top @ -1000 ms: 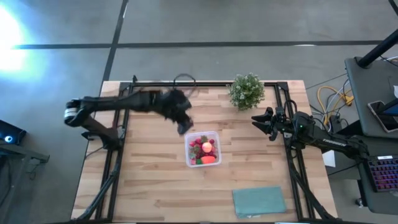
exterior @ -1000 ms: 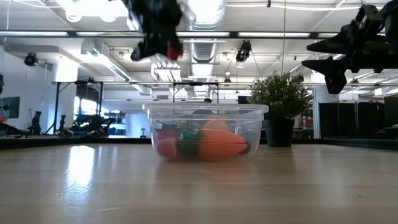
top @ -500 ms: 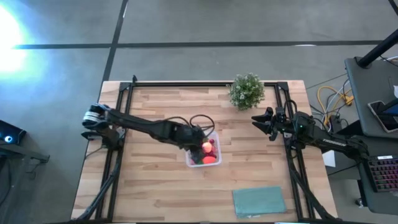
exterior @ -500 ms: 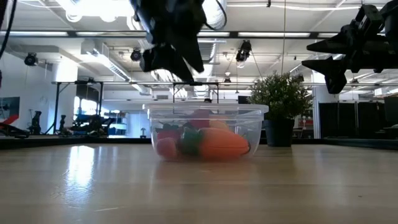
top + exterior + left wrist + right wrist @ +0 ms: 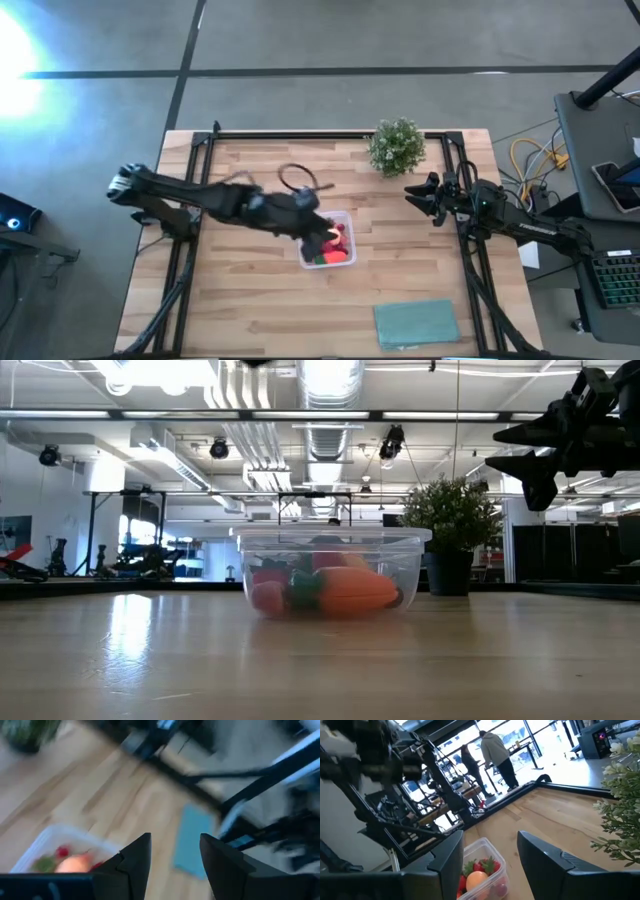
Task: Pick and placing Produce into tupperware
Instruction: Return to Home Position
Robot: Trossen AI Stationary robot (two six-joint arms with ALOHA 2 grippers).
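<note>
The clear tupperware (image 5: 351, 226) stands mid-table with the produce (image 5: 330, 242) inside: red strawberries, a pink-orange peach ball (image 5: 72, 865) and an orange-red piece with a green end (image 5: 350, 592). My left gripper (image 5: 312, 220) hovers above the container's left far corner. In the left wrist view its fingers (image 5: 175, 847) are open and empty, and it is above the top of the low view. My right gripper (image 5: 420, 197) is open and empty in the air to the right of the container; it also shows in the low view (image 5: 497, 448) and its own wrist view (image 5: 490, 840).
A bushy potted plant (image 5: 397, 146) stands at the far edge, right of centre. A flat teal cloth (image 5: 415, 322) lies at the near right. A dark frame rail (image 5: 330, 134) runs along the table's edges. People stand in the room beyond the table (image 5: 495, 752).
My left gripper went right and down from the container's far left to just over the container, then rose out of the low view and drew back a little to the left. A red piece that showed at its fingertips a second ago is no longer there.
</note>
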